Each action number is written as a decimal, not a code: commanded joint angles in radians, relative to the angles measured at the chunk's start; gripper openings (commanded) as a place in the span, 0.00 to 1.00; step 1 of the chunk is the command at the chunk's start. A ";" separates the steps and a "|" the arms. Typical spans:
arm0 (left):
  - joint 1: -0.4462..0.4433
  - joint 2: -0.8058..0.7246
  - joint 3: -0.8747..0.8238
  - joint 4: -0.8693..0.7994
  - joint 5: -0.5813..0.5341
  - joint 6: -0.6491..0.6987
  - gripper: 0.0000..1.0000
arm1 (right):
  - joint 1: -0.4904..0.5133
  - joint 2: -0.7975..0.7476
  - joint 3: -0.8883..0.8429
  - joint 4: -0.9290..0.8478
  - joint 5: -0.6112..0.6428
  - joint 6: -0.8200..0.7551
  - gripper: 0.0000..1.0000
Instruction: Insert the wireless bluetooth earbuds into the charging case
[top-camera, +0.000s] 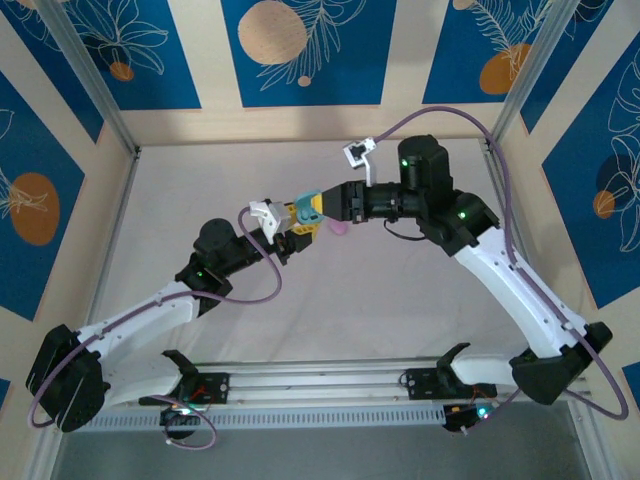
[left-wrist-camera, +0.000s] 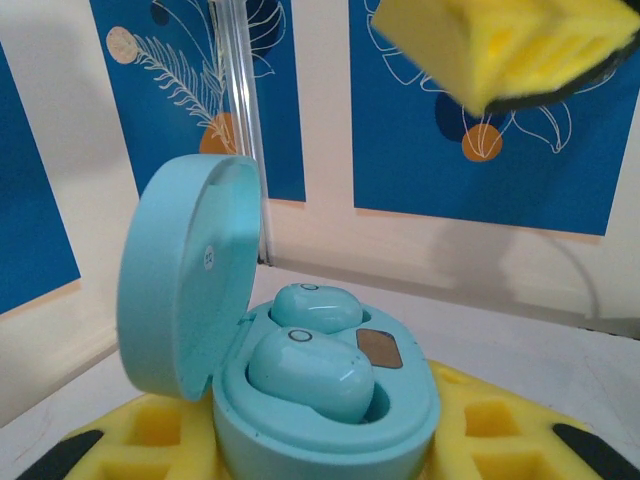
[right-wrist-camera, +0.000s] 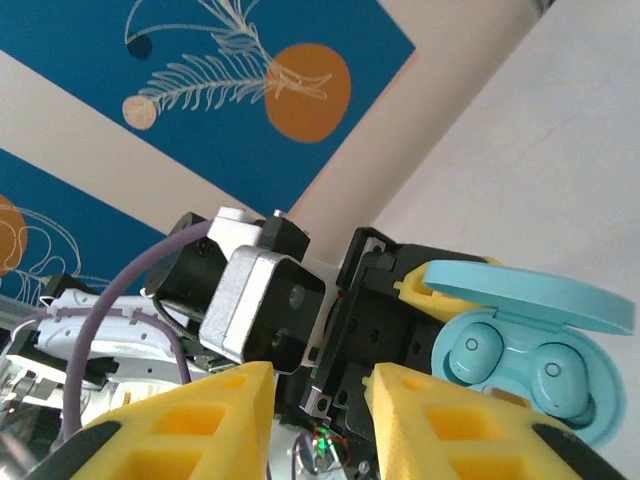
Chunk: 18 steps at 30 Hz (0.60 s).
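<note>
Left gripper (left-wrist-camera: 325, 445) is pinching the blue case (left-wrist-camera: 190, 290), lid flipped up, both earbuds (left-wrist-camera: 310, 372) sitting in their slots. Right gripper (right-wrist-camera: 320, 385) hovers just beside it, jaws spread.

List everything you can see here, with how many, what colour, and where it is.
charging case: one, light blue, lid open, held above the table
earbuds: two, light blue, seated side by side in the case
pink item: one, pink, on the table where the arms meet; too small to identify
table: one, white, under both arms
wall panels: several, blue with orange circles, around the table
left fingers: yellow, clamped on the case
right fingers: yellow, apart, nothing between them, facing the case
</note>
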 joint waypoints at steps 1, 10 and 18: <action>-0.013 -0.021 0.030 0.047 0.014 0.004 0.35 | -0.027 -0.051 -0.027 0.043 0.067 -0.019 0.34; -0.015 -0.002 0.054 0.052 0.080 -0.006 0.35 | -0.115 -0.048 -0.026 0.013 0.040 0.061 0.37; -0.025 0.018 0.080 0.022 0.116 0.015 0.35 | -0.154 0.032 0.047 -0.108 0.039 0.083 0.40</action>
